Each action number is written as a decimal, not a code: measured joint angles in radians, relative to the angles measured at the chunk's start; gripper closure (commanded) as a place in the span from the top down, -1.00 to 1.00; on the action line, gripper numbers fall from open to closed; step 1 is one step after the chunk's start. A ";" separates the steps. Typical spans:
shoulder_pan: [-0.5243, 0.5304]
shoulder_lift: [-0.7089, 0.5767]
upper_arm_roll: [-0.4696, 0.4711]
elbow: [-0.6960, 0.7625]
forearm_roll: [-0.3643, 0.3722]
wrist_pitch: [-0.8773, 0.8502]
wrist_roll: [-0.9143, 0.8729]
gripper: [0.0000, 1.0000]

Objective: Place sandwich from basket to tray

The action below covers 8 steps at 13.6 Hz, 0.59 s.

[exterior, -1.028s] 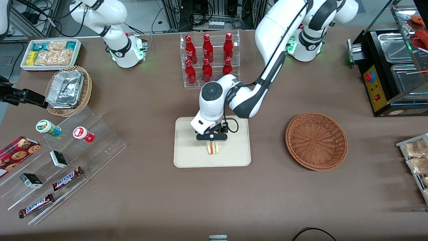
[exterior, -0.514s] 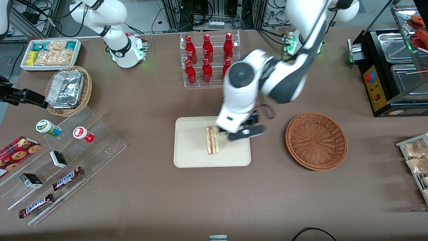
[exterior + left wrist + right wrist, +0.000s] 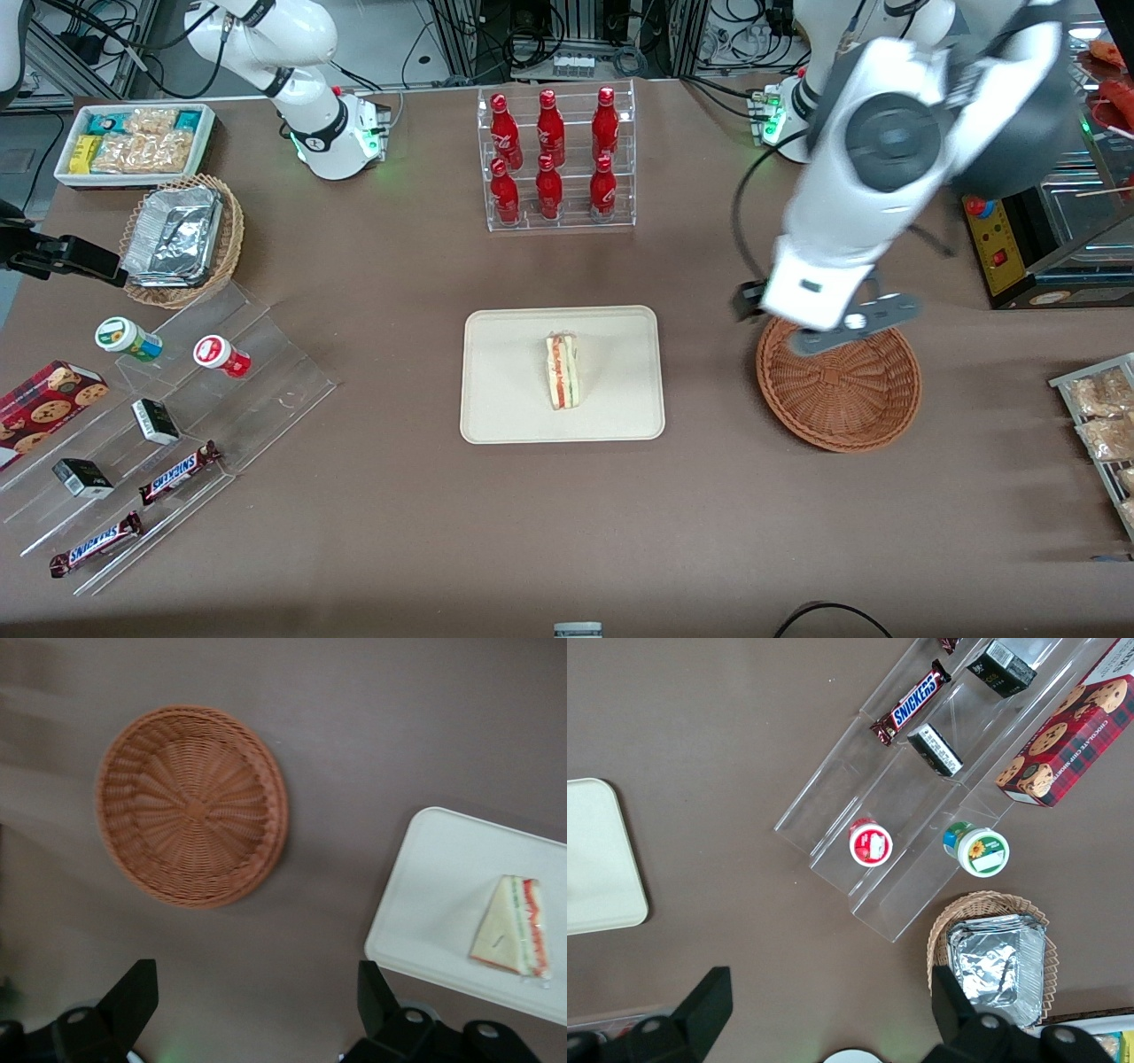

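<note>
Sandwich (image 3: 563, 371): I've released it on tray (image 3: 505, 416). Hand (image 3: 846, 330): open, empty, withdrawn above basket (image 3: 838, 390). Placement looks complete.

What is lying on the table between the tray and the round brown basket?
Nothing: the front view shows only bare brown tabletop between the tray and the basket. The open gripper hangs above the basket.

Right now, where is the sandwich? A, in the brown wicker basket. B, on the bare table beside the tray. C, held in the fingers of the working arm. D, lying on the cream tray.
D: the sandwich lies on the tray, the basket is empty, and the gripper hangs open above the basket's rim, holding nothing.
</note>
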 measured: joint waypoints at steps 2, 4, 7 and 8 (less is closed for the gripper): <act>0.054 -0.034 0.000 -0.002 0.000 -0.043 0.083 0.98; 0.099 -0.061 0.000 -0.004 0.000 -0.078 0.158 0.98; 0.170 -0.102 0.000 -0.014 -0.001 -0.118 0.277 0.98; 0.190 -0.117 0.000 -0.018 -0.002 -0.133 0.317 0.98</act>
